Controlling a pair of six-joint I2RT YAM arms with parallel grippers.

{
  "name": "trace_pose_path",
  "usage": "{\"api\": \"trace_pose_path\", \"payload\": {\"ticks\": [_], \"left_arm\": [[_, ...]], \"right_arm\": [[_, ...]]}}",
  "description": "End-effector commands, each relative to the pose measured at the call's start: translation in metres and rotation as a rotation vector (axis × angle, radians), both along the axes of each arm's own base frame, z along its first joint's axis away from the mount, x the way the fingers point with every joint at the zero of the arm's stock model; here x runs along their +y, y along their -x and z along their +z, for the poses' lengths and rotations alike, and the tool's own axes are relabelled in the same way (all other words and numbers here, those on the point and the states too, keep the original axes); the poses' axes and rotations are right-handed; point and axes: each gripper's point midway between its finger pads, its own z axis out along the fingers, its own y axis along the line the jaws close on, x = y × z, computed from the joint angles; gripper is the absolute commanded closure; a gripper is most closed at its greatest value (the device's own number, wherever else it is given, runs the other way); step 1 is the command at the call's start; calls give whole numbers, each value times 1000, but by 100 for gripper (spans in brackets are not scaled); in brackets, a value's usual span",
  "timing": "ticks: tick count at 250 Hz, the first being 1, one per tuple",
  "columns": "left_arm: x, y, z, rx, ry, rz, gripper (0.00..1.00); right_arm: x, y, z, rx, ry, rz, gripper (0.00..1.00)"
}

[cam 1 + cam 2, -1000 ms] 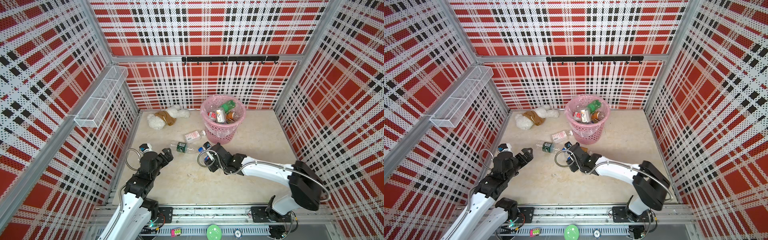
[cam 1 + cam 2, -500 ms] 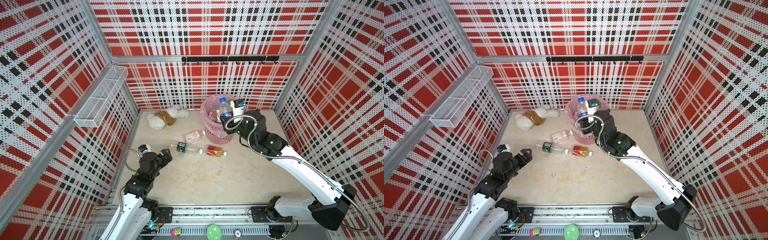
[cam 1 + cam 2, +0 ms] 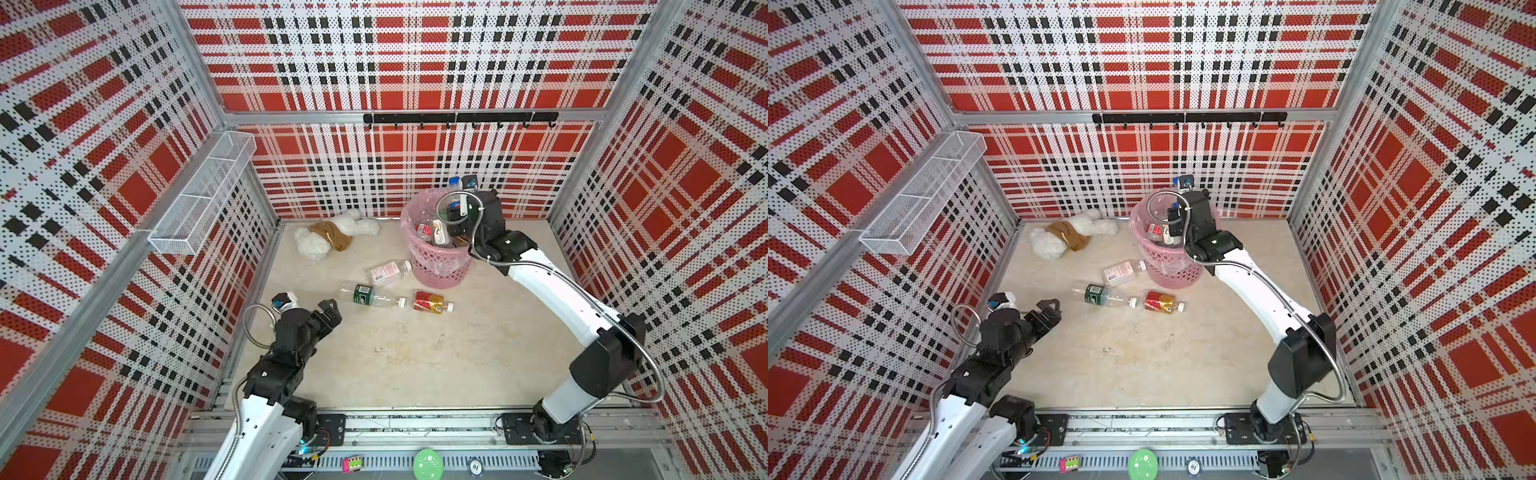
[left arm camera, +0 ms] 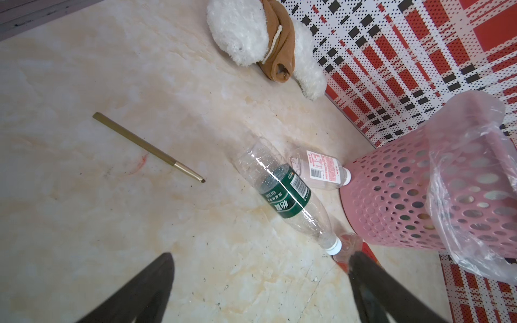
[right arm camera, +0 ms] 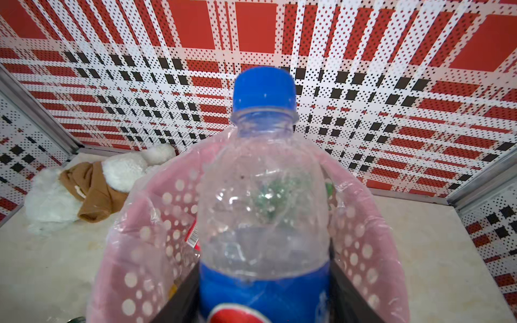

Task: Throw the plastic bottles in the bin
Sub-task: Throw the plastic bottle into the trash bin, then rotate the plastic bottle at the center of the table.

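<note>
In both top views the right gripper [image 3: 459,210] hangs over the pink bin [image 3: 436,272] near the back wall, clamped on the blue-capped bottle [image 3: 453,203] above the opening. Other bottles [image 3: 432,235] lie inside. Three more lie on the table [image 3: 415,357] in front of the bin: the pink-label bottle [image 3: 388,272] just beside its wall, and the green-label bottle [image 3: 372,296] and red-label bottle [image 3: 432,302] nearly end to end. The left gripper [image 3: 332,311] hovers low near the left wall, fingers spread wide and holding nothing, pointed toward the green-label bottle. A plush toy [image 3: 328,237] lies left of the bin. The left wrist view shows that gripper's fingers [image 4: 145,285] well apart above bare table, with the green-label bottle [image 4: 282,190] ahead. The pink-label bottle's cap rests against the bin [image 4: 391,201], the red-label bottle is partly hidden behind a finger, and a gold stick [image 4: 148,146] lies apart. The right wrist view shows the blue-capped bottle [image 5: 263,195] gripped at its blue label between black fingers [image 5: 179,302], cap pointing away, with the lined bin [image 5: 140,223] just beyond.
</note>
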Motion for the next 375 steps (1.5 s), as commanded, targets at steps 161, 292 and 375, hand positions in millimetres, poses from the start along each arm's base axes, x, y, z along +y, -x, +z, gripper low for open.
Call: {"api": "trace_pose_path", "payload": {"ticks": [161,292,375], "left_arm": [[-18,-29,-5,91,-42,-102,1],[-89,-97,-8,341,-570,-481,1],[-225,-86,-36,240,-853,-890,1]], "right_arm": [[-77,92,64,-243,-182,-92,0],[-116,144,-22,-86,-172,-161,0],[-128,156,-23,-91,-155,-182,0]]}}
